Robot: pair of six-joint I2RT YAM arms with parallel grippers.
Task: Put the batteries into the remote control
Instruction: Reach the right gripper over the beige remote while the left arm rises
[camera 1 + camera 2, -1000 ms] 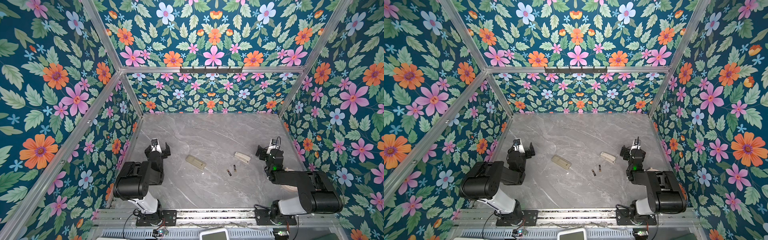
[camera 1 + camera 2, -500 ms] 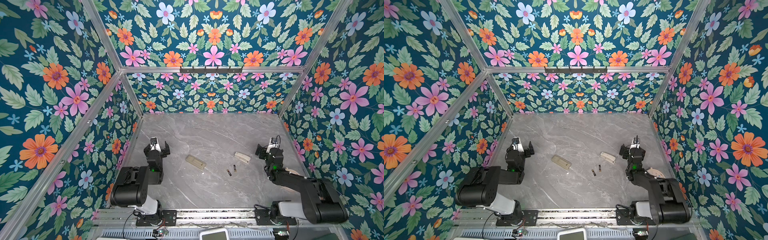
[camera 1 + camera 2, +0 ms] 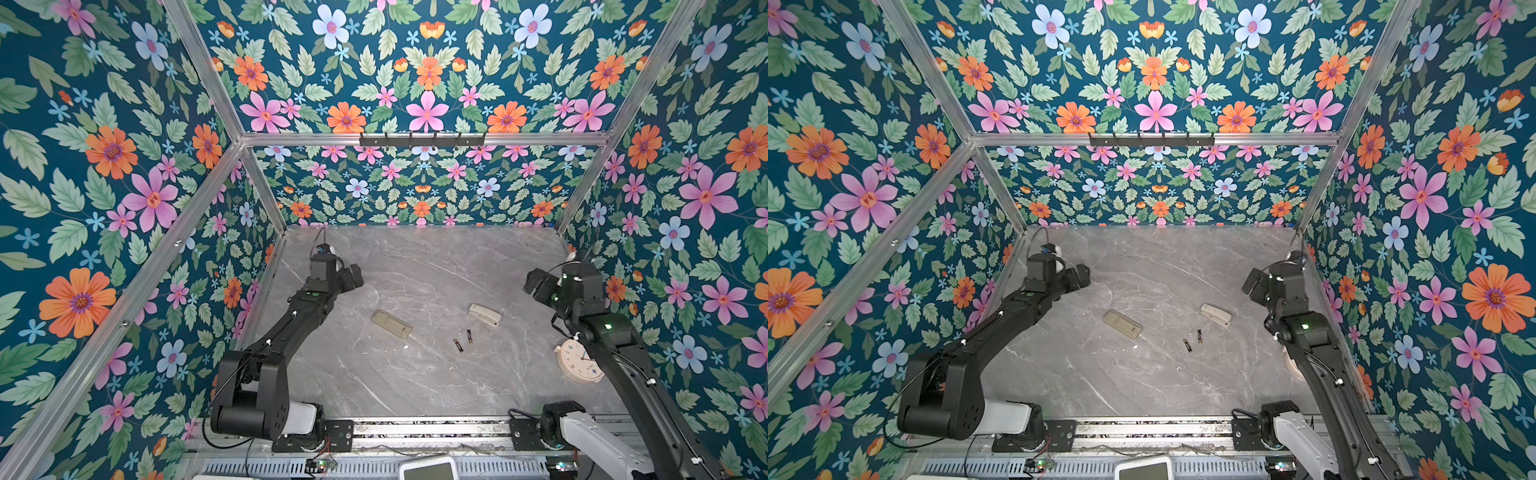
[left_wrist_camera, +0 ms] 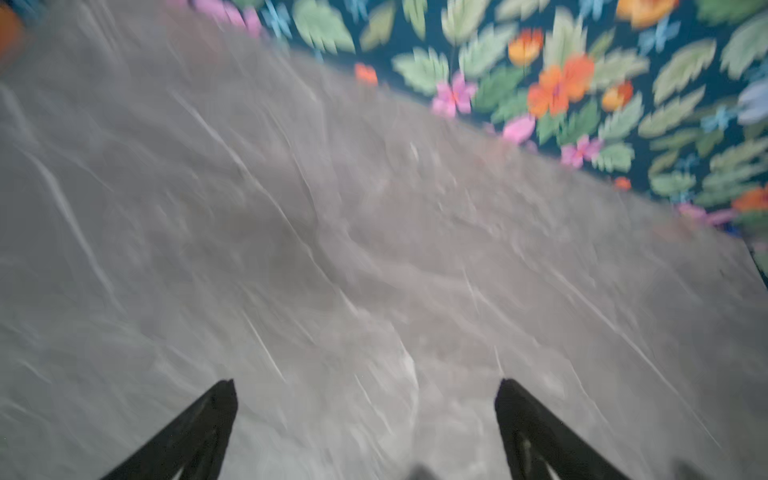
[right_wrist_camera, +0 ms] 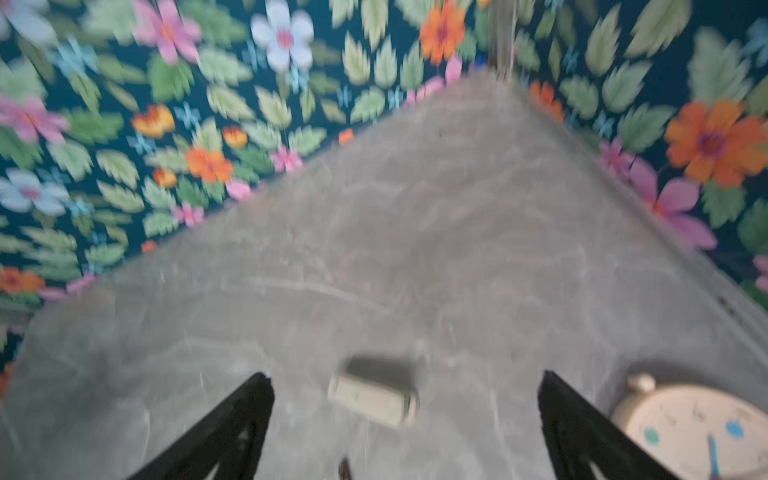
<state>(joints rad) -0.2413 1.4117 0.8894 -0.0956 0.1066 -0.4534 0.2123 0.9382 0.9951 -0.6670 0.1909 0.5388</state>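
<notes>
We find the remote control (image 3: 390, 324) lying on the table (image 3: 415, 382) near its middle. To its right lie the two batteries (image 3: 469, 336), side by side and just apart. Behind them, a little to the right, lies a small block (image 3: 484, 315). A clock (image 3: 577, 360) lies near the table's right edge, partly under the right arm. The left claw (image 3: 353, 277) hangs behind and left of the remote control, well apart from it. The right claw (image 3: 534, 284) hangs behind and right of the block.

I see teal floral walls (image 3: 104, 166) on three sides, aluminium frame bars (image 3: 291, 139), a black hook rail (image 3: 422, 140), grey marble tabletop (image 3: 415, 257), evenly lit
</notes>
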